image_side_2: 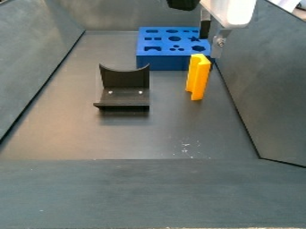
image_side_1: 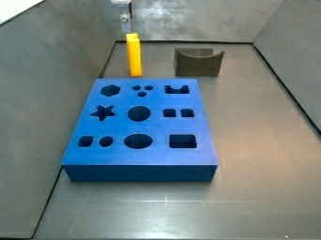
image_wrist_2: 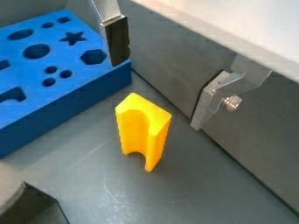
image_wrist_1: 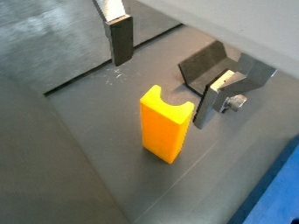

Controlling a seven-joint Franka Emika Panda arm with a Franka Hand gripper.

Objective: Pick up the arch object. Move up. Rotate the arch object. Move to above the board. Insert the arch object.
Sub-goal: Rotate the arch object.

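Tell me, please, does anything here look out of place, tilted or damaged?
Nothing stands out. The arch object stands upright on the floor beside the board, untouched. The gripper hangs above it, empty. The fixture sits flat.

Both fingers of the gripper (image_wrist_1: 114, 26) show in a wrist view, the upper part of one cut off by the frame edge; the same holds in the other wrist picture, where both fingers show, so the jaw opening can be judged. In a side view the gripper (image_side_1: 123, 13) is a small blur at the frame's top edge, and in another its body (image_side_2: 223, 20) is cropped above. The board (image_wrist_2: 47, 66) runs out of the wrist frame (only some of its holes show). The fixture (image_wrist_1: 222, 79) hides part of its own base plate. The arch object (image_side_1: 133, 54) shows edge-on in a side view, its notch plain in both wrist views.
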